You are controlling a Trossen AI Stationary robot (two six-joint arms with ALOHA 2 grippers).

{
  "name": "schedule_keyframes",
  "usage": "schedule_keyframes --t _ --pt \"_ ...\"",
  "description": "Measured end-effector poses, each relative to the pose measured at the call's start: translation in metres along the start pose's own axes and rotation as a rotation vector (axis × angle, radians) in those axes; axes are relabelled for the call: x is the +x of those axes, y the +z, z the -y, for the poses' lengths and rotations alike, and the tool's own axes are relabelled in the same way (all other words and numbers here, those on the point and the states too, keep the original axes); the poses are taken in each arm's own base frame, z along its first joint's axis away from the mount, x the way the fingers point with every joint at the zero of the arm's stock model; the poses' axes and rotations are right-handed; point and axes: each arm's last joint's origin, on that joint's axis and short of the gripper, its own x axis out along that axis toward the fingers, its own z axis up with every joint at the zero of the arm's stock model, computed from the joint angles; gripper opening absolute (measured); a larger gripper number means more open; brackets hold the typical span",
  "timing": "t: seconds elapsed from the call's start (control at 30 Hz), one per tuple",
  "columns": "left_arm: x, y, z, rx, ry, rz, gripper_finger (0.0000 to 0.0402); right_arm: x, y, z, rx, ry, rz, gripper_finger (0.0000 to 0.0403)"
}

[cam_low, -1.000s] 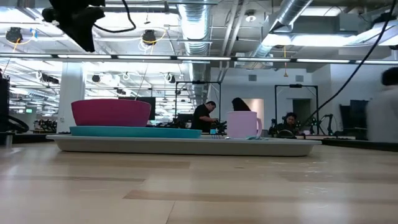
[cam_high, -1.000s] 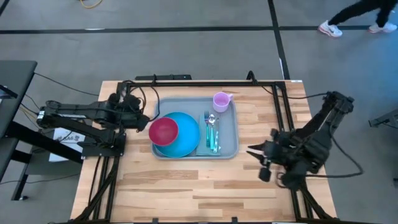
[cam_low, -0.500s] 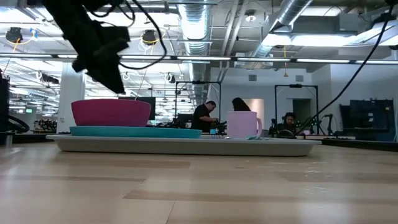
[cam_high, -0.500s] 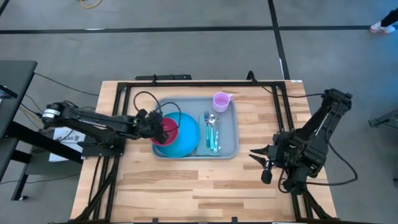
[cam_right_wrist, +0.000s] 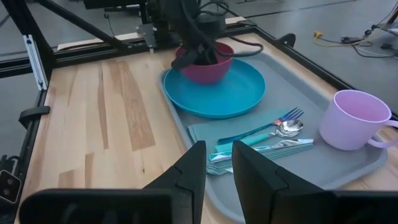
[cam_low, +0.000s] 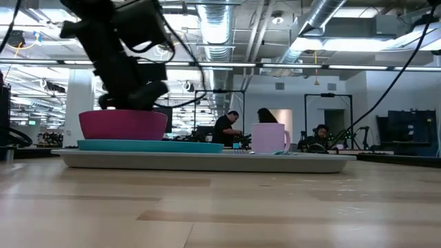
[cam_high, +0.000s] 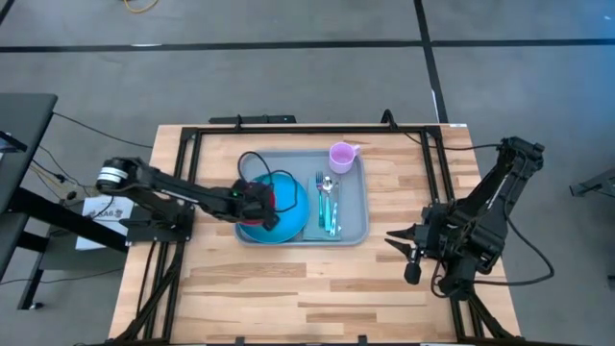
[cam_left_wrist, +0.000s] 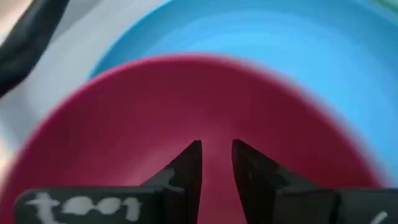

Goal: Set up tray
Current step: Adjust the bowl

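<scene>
Across the wooden tabletop [cam_high: 317,279], the tray [cam_high: 354,226] sits centred, already carrying plate [cam_high: 293,213], bowl [cam_low: 122,125], cup [cam_high: 341,155] and cutlery [cam_high: 328,207]. The left gripper [cam_high: 261,200] has been swung in from the tray's edge and now hangs over the bowl, fingers [cam_left_wrist: 186,171] slightly parted, grasping nothing. The right gripper [cam_high: 396,239] is parked off the tray, fingers narrowly apart and empty; the layout looks nearly finished, perhaps one bowl adjustment left.

Tray [cam_high: 356,207]: grey-blue plastic rectangle, rounded corners, low raised rim. Lies flat on tabletop [cam_high: 288,288], toward its 12 o'clock edge, long sides running 9 to 3.
</scene>
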Motion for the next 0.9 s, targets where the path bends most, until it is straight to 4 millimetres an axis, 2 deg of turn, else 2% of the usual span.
schedule_keyframes --t 0.43,0.7,0.9 --pt "0.007 0.03 0.036 0.044 -0.12 0.041 0.0077 0.0 0.0 0.0 0.002 0.001 0.0 0.0072" --pt "0.008 0.046 0.034 0.032 -0.138 0.084 0.0077 0.0 0.0 0.0 0.003 0.002 0.0 0.0072" --pt "0.011 0.051 0.029 0.025 -0.134 0.079 0.0077 0.0 0.0 0.0 0.003 0.002 -0.001 0.0072"
